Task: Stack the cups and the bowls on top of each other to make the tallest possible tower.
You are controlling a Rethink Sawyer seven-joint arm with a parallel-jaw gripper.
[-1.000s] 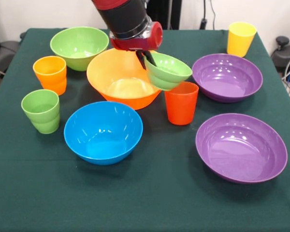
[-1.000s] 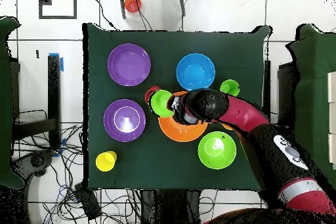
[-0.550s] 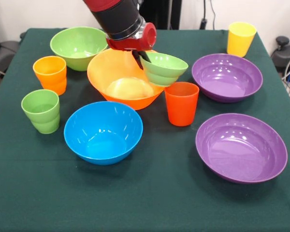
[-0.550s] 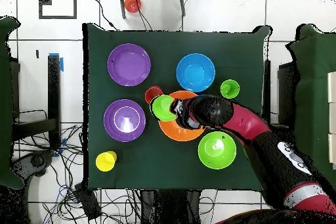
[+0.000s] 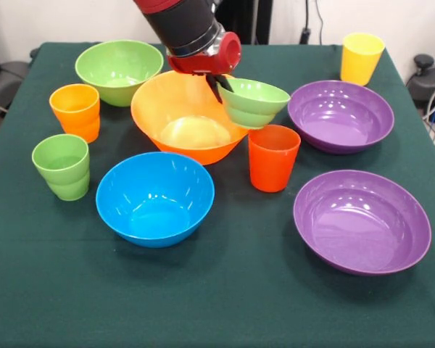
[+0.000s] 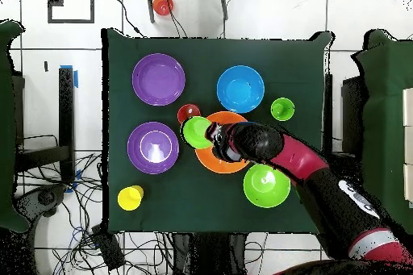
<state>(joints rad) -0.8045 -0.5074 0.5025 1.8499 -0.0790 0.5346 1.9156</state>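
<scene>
The hand (image 5: pixel 219 81) pinches the rim of the small light-green bowl (image 5: pixel 252 101) and holds it in the air, tilted, over the 3 o'clock edge of the big orange bowl (image 5: pixel 183 116). The red cup (image 5: pixel 272 156) stands just below it, at about 5 o'clock. A one-sided grip like that looks shaky to me: the glossy bowl could swing or slip out, clip the orange rim, or knock the red cup over. The blue bowl (image 5: pixel 154 197) and the two purple bowls (image 5: pixel 361 220) sit apart on the bench (image 5: pixel 225 304); nothing is stacked yet.
</scene>
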